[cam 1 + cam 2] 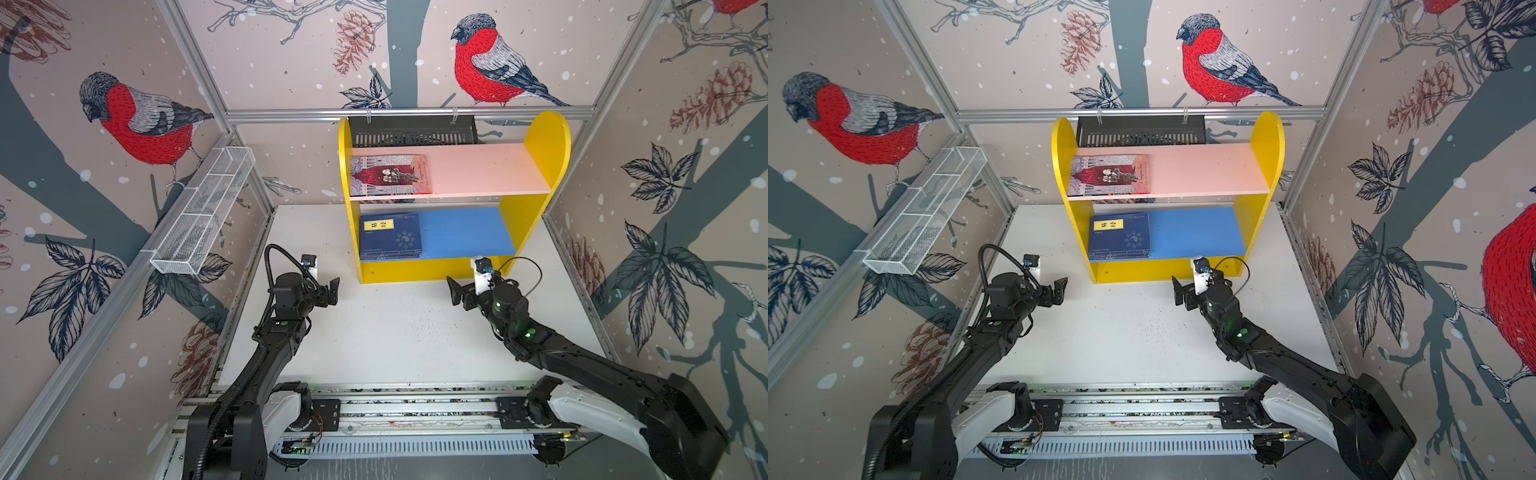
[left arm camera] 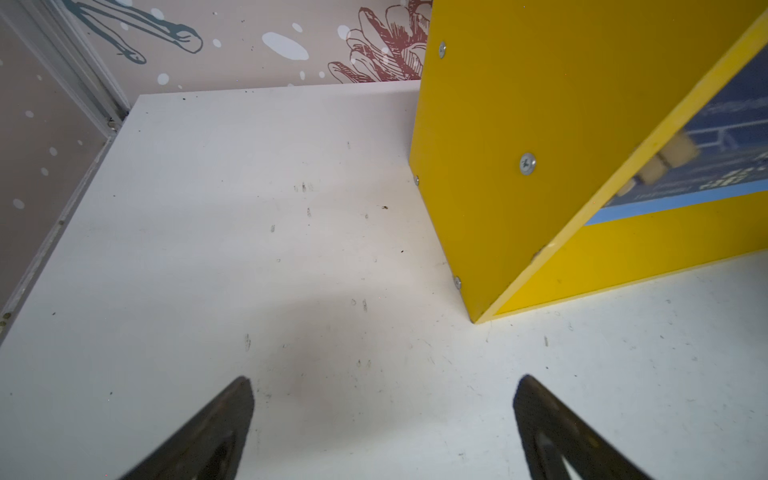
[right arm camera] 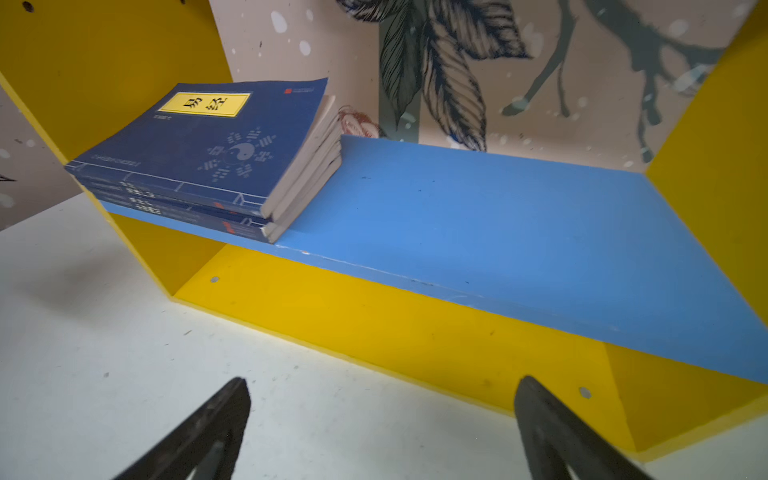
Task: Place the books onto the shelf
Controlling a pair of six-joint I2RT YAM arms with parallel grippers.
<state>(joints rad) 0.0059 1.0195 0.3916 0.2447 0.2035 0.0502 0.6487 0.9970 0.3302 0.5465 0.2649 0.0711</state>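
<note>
Bullfinch-and-pinecone wallpaper walls in a white table (image 1: 395, 332) that, in both top views, carries no loose book. At its far edge stands the shelf (image 1: 548, 141), yellow-sided, with a pink upper board (image 1: 478, 170) and a blue lower board (image 1: 465, 232).

The books are all on it, lying flat at the end toward the left arm. The navy stack (image 1: 390, 237) sits on the blue board and the red-and-grey book (image 1: 388, 174) on the pink one, so the task looks finished.

Both arms hang low in front of the shelf. The left gripper (image 1: 332, 291) is nearer the stack but faces the shelf's outer side panel. The right gripper (image 1: 455, 293) faces the bare stretch of blue board, with the stack off to its left. Each has its jaws wide apart around nothing, and any next move is probably a retreat.

The top navy cover's yellow label (image 3: 205, 104) reads 易经 above a bagua ring. The red book's title is too small to read.
</note>
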